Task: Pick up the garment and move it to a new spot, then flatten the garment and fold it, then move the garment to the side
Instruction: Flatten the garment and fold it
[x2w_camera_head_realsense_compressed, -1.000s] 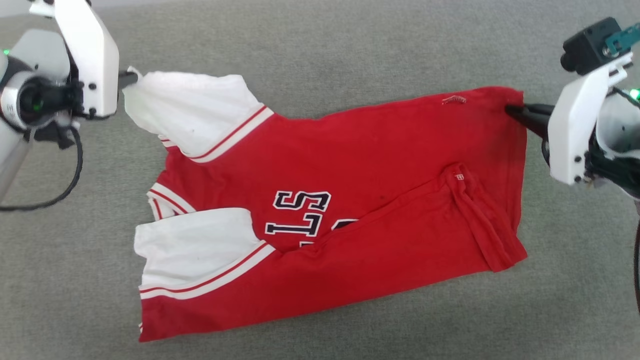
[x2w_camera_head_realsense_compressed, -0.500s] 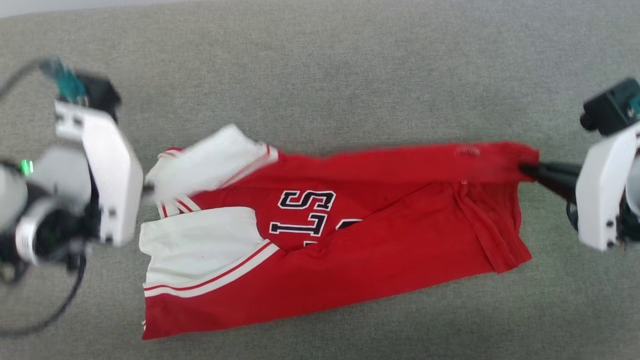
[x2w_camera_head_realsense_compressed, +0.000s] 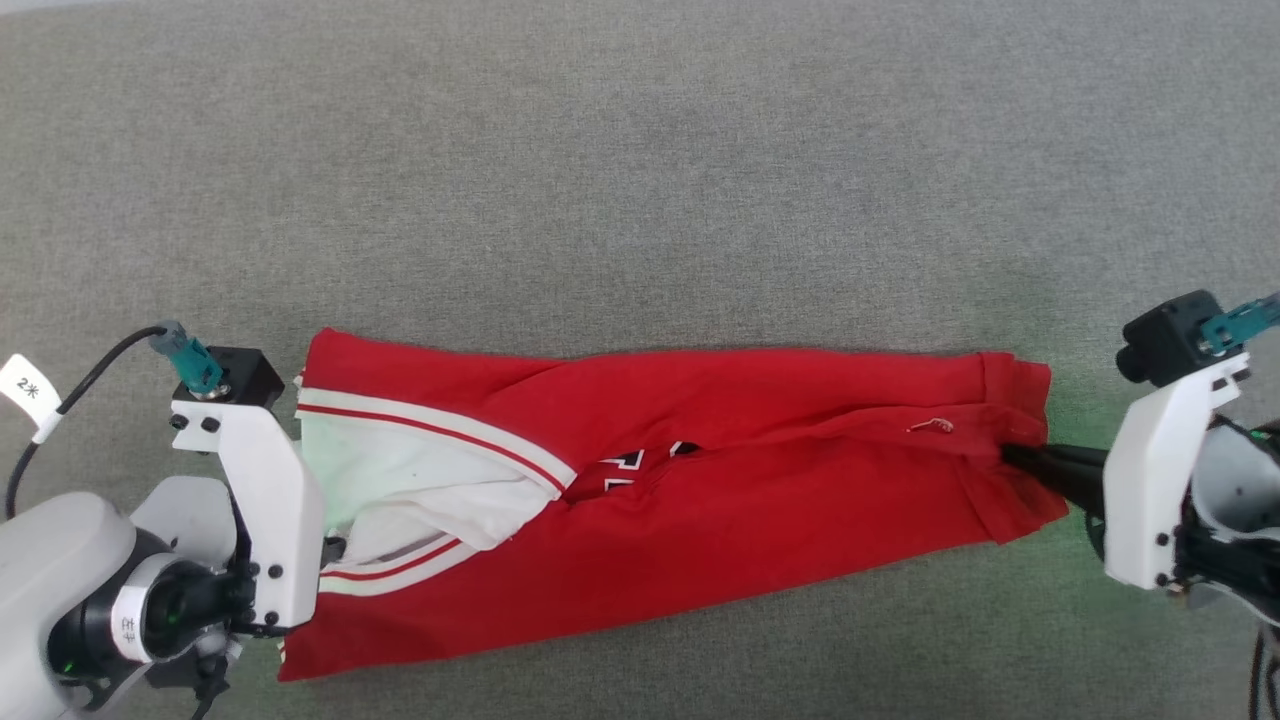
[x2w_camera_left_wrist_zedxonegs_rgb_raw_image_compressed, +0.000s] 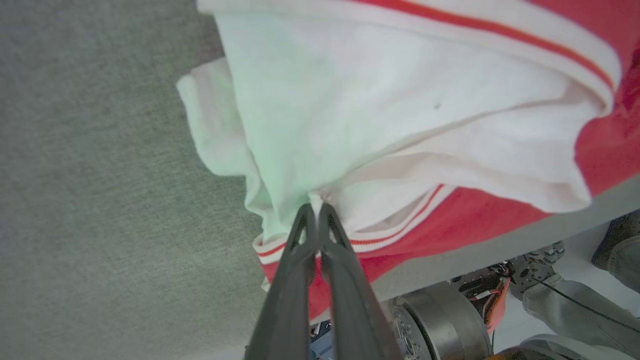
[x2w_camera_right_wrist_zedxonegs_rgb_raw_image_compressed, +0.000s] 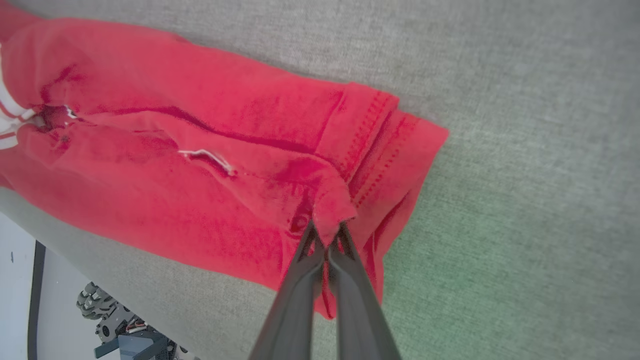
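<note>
Left gripper (x2w_camera_left_wrist_zedxonegs_rgb_raw_image_compressed: 315, 212): clenching white sleeve cloth of the garment (x2w_camera_head_realsense_compressed: 760, 540). Right gripper (x2w_camera_right_wrist_zedxonegs_rgb_raw_image_compressed: 327, 232): pinching the red hem corner. Garment is lying folded lengthwise, stretching between both grippers near the front edge of the grey padded surface (x2w_camera_head_realsense_compressed: 640, 200). Wheeled base (x2w_camera_left_wrist_zedxonegs_rgb_raw_image_compressed: 440, 325) is showing below that edge.
</note>
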